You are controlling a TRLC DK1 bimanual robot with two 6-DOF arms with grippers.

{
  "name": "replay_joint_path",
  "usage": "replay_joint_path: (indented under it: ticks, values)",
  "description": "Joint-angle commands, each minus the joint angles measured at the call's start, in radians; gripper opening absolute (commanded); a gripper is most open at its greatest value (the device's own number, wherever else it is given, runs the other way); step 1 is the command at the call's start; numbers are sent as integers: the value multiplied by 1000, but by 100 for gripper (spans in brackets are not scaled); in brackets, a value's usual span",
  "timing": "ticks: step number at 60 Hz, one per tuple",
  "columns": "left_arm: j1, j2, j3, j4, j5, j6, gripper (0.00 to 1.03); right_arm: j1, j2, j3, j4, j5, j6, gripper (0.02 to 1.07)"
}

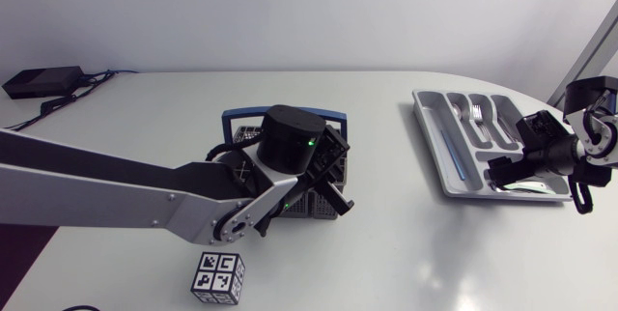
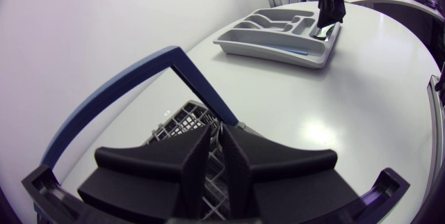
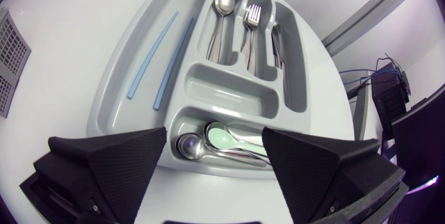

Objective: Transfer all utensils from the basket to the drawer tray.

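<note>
Left gripper (image 2: 215, 147): fingers narrow, almost touching, nothing seen between them. Basket (image 2: 182, 118) right under fingertips on desk (image 2: 361, 113); its blue handle (image 2: 174, 60) just ahead of fingers.
Right gripper (image 3: 214, 140): fingers wide, holding nothing, above tray (image 3: 229, 88). Spoons (image 3: 191, 145) under gap between fingers, in nearest compartment. Fork (image 3: 252, 17) and blue sticks (image 3: 149, 57) in compartments farther ahead.

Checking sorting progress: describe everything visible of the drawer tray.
The drawer tray is a grey, plastic-looking organiser lying flat at the table's right. Its long side slot holds two blue sticks; narrow slots hold a spoon, a fork and another utensil; the end pocket holds spoons, one pale green; the middle pocket is empty. The open right hand hovers above.
</note>
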Motion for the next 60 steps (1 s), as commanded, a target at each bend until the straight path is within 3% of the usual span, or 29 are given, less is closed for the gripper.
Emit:
replay_joint_path:
  ticks: [1, 16, 60]
  values:
    - [-5, 20, -16, -4, -7, 20, 4, 8, -23, -27, -9, -2, 14, 101]
    - [-19, -19, -15, -1, -16, 50, 4, 8, -32, -37, -9, -2, 13, 101]
    - [-103, -241, -105, 65, -159, 237, 4, 83, -166, -44, -65, -5, 40, 101]
